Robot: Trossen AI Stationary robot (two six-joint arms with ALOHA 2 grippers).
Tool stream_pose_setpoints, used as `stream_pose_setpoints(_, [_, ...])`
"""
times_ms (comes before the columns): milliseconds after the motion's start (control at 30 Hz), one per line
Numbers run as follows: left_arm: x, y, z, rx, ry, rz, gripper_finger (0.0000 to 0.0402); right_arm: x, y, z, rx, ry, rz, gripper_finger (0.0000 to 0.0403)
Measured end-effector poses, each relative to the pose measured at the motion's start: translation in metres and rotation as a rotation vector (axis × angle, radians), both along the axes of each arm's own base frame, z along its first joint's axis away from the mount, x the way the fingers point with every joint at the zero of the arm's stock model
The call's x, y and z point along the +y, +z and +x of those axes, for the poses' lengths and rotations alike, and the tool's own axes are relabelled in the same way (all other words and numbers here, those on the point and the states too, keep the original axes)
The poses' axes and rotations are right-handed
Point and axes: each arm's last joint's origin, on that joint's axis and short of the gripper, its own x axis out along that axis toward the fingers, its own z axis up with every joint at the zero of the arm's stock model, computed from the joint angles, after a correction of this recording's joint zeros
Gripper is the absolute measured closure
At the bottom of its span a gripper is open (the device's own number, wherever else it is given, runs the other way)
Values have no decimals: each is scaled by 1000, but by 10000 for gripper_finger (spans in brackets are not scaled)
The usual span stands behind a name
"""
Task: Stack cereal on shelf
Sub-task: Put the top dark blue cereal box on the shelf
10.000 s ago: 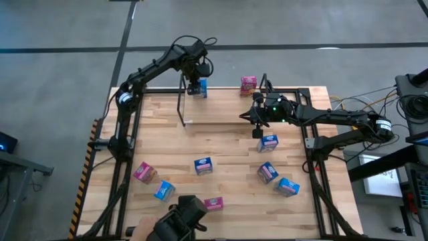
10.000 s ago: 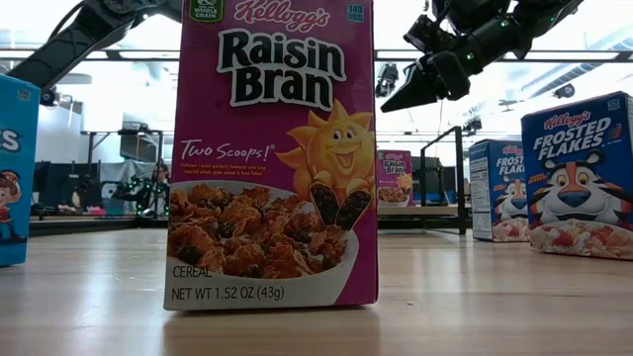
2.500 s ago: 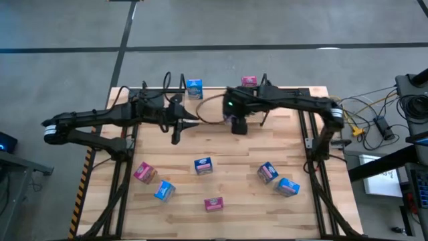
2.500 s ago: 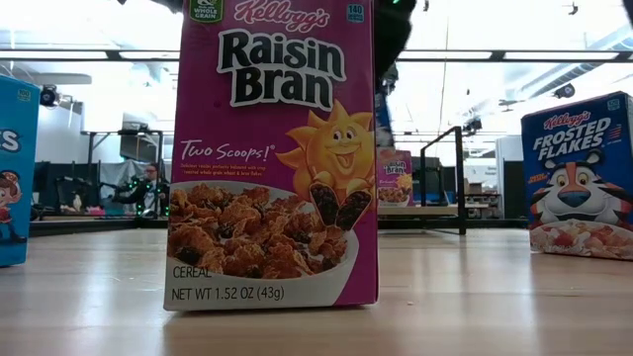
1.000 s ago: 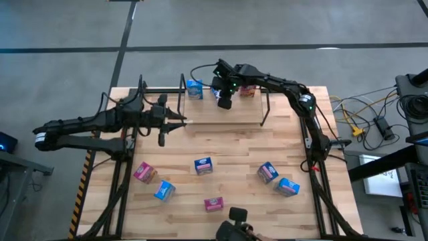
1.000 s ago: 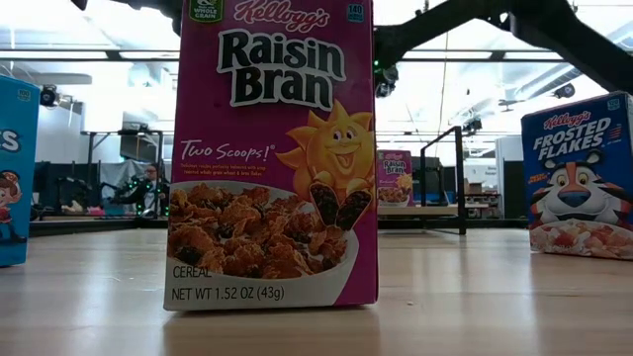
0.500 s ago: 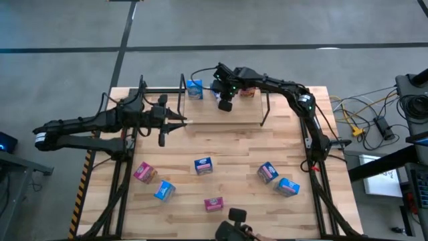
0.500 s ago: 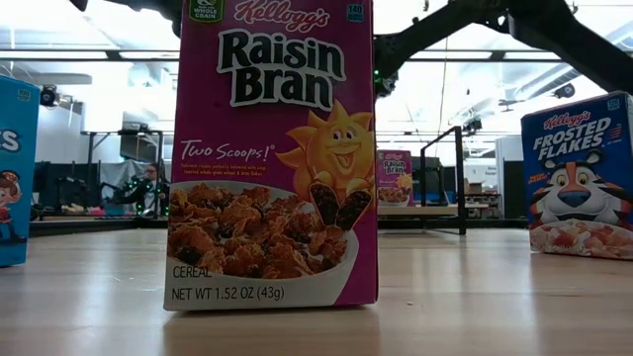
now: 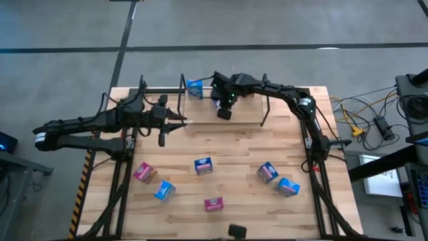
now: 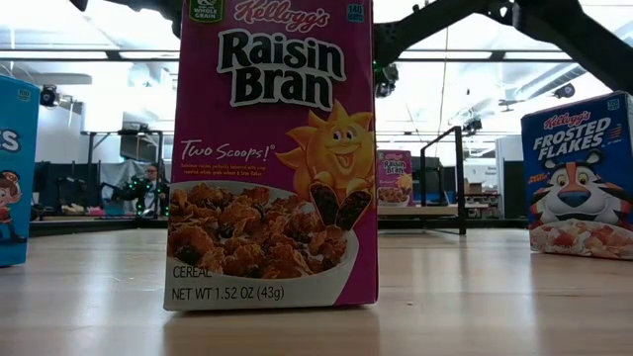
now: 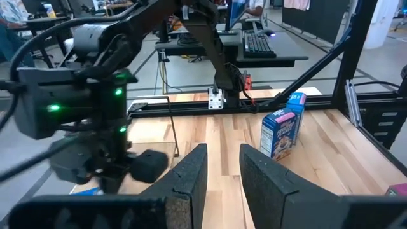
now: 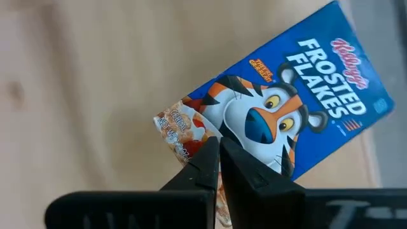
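Grey concrete floor point(image 9: 67, 40), desks with a keyboard point(image 11: 259, 44), bright ceiling strip lights point(image 10: 89, 54).

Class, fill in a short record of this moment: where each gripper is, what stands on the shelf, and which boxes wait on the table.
right gripper: over the shelf, fingers shut, holding a Frosted Flakes box
left gripper: at the shelf's left end, holding nothing
on shelf: one blue box; a pink box partly hidden by the right arm
loose on table: six boxes, among them a pink one and a blue one
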Motion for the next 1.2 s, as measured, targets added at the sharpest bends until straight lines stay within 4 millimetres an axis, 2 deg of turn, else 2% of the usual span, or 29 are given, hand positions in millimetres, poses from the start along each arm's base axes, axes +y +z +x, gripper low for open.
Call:
stream_pose_setpoints(167, [0, -4, 0, 22, 2, -23, 327, 36, 7, 2, 49, 2, 80, 394])
stream_pose_setpoints(300, [0, -10, 0, 37, 7, -56, 327, 55, 29, 0, 3, 17, 74, 394])
stream_pose_setpoints(433, [-1, -19, 1, 50, 11, -96, 327, 68, 56, -13, -51, 15, 58, 394])
stream_pose_setpoints(633, [-1, -36, 4, 43, 15, -148, 327, 79, 68, -47, -154, 7, 24, 394])
stream_pose_setpoints(800, [1, -47, 15, -10, 16, -157, 327, 88, 57, -72, -288, 37, -38, 394])
stream_pose_setpoints(933, [5, -55, 32, 3, 18, -165, 327, 94, 48, -87, -400, 45, -82, 394])
stream_pose_setpoints(1200, [16, -63, 78, 98, 90, -116, 327, 98, 27, -100, -582, 44, -148, 394])
